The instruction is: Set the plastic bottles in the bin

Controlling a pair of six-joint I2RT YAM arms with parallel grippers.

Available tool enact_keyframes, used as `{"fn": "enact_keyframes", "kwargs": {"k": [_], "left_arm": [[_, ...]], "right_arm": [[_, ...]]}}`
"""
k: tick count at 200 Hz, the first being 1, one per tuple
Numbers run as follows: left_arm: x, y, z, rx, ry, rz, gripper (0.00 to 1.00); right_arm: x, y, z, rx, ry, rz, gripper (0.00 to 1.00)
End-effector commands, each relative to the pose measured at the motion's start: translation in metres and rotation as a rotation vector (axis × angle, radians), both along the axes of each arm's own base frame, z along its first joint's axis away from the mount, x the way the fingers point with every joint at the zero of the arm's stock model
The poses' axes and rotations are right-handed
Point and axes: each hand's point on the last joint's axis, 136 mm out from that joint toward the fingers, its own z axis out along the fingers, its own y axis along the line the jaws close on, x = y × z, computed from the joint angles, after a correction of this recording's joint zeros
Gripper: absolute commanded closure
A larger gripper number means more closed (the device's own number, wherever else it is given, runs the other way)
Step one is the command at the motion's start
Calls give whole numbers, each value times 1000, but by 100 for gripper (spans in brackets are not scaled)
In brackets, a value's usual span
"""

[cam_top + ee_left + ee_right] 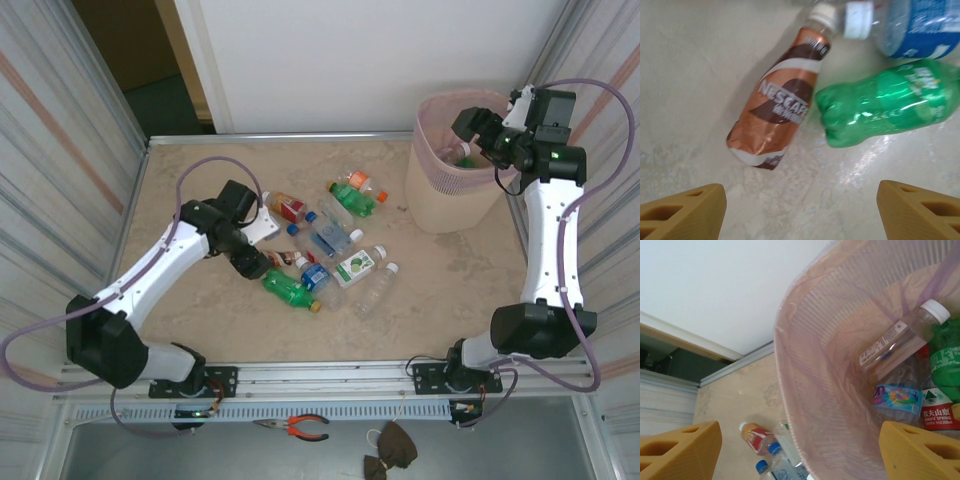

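Top external view: roughly 12 bottles [330, 240] lie clustered mid-desk [200, 320]. The bin [450, 200] stands far right, and 1 pair of pliers [300, 427] lies on the near ledge. The left gripper [800, 200], apart, hangs over 1 brown bottle [777, 110] beside 1 green bottle [885, 102]. The right gripper [800, 440], apart and empty, hangs over the bin, which holds at least 4 bottles.

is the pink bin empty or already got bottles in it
Not empty: the pale pink mesh plastic bin holds several plastic bottles.

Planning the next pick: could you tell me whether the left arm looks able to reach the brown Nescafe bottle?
Probably yes: the left pincer hovers open close to the Nescafe bottle, nothing lies between them, and only the green bottle crowds one side.
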Motion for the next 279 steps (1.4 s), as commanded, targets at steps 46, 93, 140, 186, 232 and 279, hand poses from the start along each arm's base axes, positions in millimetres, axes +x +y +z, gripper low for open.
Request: {"fn": "enact_keyframes", "kwargs": {"k": [46, 93, 140, 186, 232, 279], "left_arm": [[16, 8, -42, 46, 132, -73, 19], [30, 9, -64, -3, 195, -50, 18], [37, 3, -79, -18, 241, -62, 18], [38, 4, -95, -4, 294, -54, 20], [37, 10, -93, -24, 301, -18, 28], [34, 24, -96, 10, 304, 54, 34]], "right_arm": [[-11, 5, 10, 12, -26, 37, 18], [-13, 4, 14, 21, -38, 38, 18], [-9, 8, 9, 47, -23, 54, 18], [-9, 9, 10, 53, -28, 61, 17], [-10, 9, 8, 62, -28, 62, 17], [-10, 7, 6, 66, -26, 60, 17]]}}
